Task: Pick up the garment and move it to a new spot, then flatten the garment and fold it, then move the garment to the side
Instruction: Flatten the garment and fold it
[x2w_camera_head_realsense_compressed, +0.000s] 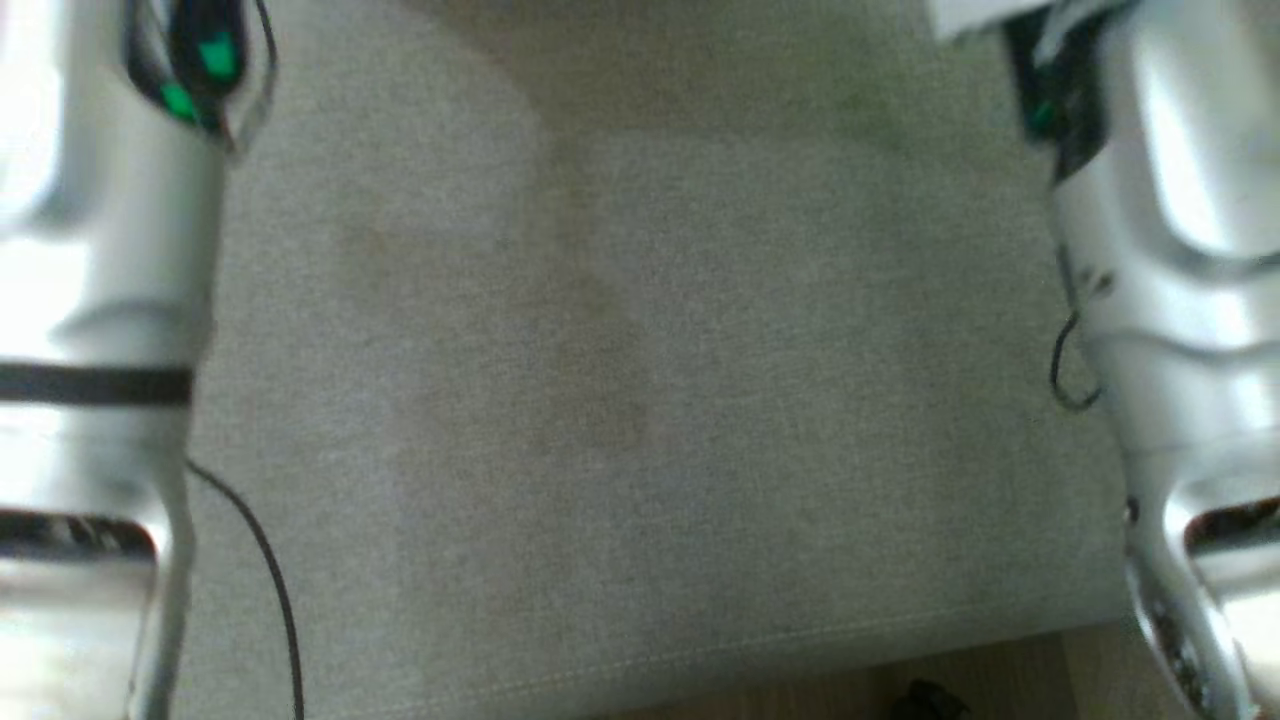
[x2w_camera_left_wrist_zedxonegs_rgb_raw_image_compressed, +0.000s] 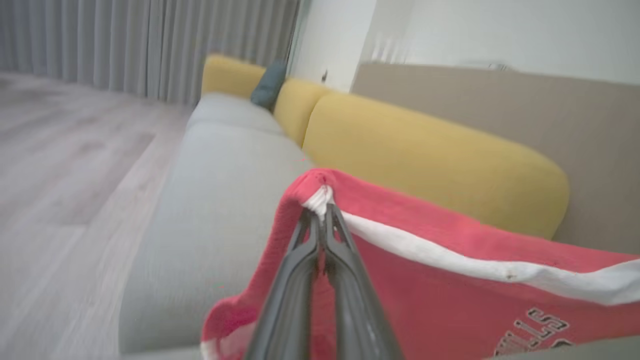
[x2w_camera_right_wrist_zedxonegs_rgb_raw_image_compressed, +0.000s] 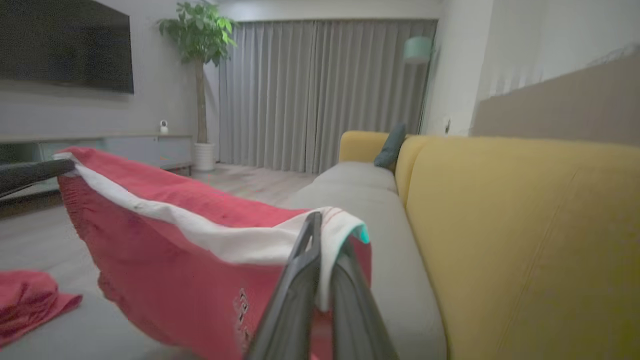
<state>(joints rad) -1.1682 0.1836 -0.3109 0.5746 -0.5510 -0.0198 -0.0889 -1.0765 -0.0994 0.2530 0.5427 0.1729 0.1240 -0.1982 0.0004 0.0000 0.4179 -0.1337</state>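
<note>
The grey sofa seat (x2w_camera_head_realsense_compressed: 640, 400) is taken as the reference. The red garment (x2w_camera_left_wrist_zedxonegs_rgb_raw_image_compressed: 450, 305), white-banded along its upper edge, is held stretched out above that seat, in front of the yellow back cushion (x2w_camera_left_wrist_zedxonegs_rgb_raw_image_compressed: 430, 160). Whether its lower hem touches the seat cannot be told. A smaller red heap (x2w_camera_right_wrist_zedxonegs_rgb_raw_image_compressed: 30, 300) is seen low beside it, apparently on the seat; whether it belongs to the garment cannot be told. The left gripper (x2w_camera_left_wrist_zedxonegs_rgb_raw_image_compressed: 320, 212) is clamped on one top corner, and the right gripper (x2w_camera_right_wrist_zedxonegs_rgb_raw_image_compressed: 327, 235) is pinched on the other. The pick-up is judged done and the move to be under way. Laying down, flattening, folding and setting aside are left.
</note>
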